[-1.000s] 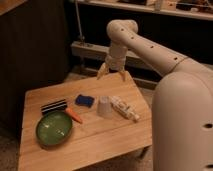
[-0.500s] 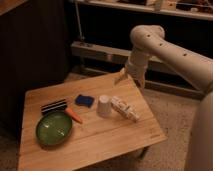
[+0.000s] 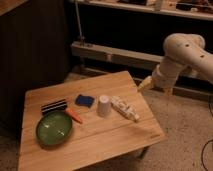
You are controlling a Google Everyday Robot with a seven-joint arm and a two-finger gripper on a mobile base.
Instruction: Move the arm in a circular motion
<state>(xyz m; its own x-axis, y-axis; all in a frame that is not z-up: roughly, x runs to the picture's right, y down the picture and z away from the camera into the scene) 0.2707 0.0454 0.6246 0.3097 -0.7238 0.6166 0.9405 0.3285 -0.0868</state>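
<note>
Arm: the cream-white arm is entering from the right edge and bending down toward the left; dark holes are showing on its upper segment.
Arm position: it is hanging beyond the right far corner of the wooden table, above the speckled floor.
Gripper: the pale gripper is pointing down and slightly left, sitting just beside the table's right edge and apart from everything on the top.
Gripper state: whether it is parted or closed is not showing from this angle; nothing is appearing in its hold.
Table contents, left: a green bowl is resting near the front left; a black-and-white striped item is lying just behind it.
Table contents, centre: a small orange item is lying beside the bowl's right rim; a blue block is lying behind it.
Table contents, right: a white cup is standing mouth-down; a pale elongated packet is lying on its side just to the cup's right.
Background: a pale horizontal rail is running behind the table against dark shelving.
</note>
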